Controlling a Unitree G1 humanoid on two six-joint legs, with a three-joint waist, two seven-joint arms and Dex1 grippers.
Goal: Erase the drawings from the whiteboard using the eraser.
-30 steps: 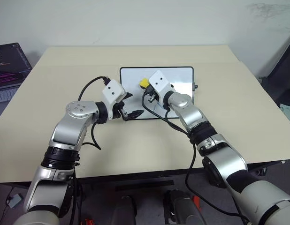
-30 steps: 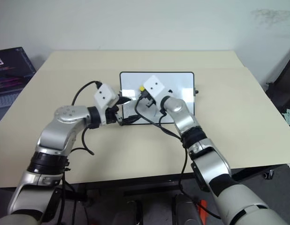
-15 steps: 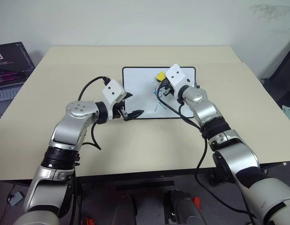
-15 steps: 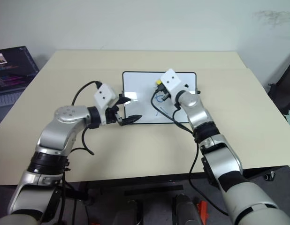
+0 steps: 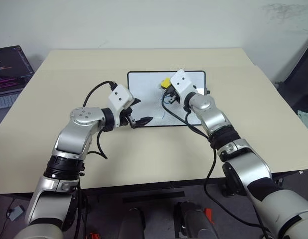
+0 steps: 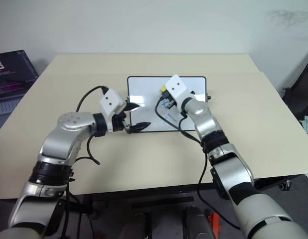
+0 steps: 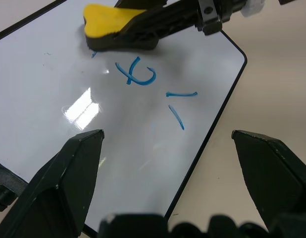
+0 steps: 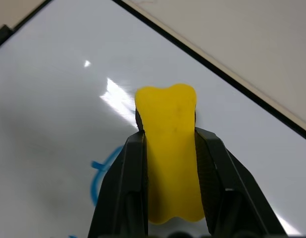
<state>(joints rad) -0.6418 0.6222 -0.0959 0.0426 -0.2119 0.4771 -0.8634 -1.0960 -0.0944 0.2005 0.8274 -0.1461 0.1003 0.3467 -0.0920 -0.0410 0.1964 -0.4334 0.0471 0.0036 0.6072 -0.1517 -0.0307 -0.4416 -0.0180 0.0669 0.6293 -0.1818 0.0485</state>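
The whiteboard (image 5: pixel 191 112) lies flat at the middle of the beige table. My right gripper (image 8: pixel 165 135) is shut on the yellow eraser (image 8: pixel 169 144), which rests on the board's far half just beside the drawings. The eraser (image 7: pixel 112 26) sits at the top of the blue drawings (image 7: pixel 141 75); two more short blue strokes (image 7: pixel 180 94) lie below it. My left gripper (image 5: pixel 142 111) stands open at the board's near-left corner, with nothing between its black fingers (image 7: pixel 69 173).
An open laptop (image 5: pixel 8 69) stands off the table's left edge. Black cables (image 5: pixel 96 89) loop from both wrists over the table. A dark object (image 5: pixel 302 74) stands to the right of the table. Bare tabletop (image 5: pixel 253 99) surrounds the board.
My right gripper swept the eraser from the board's left-centre towards the right, then a little back left. Blue strokes now show beside it. The left gripper has stayed put.
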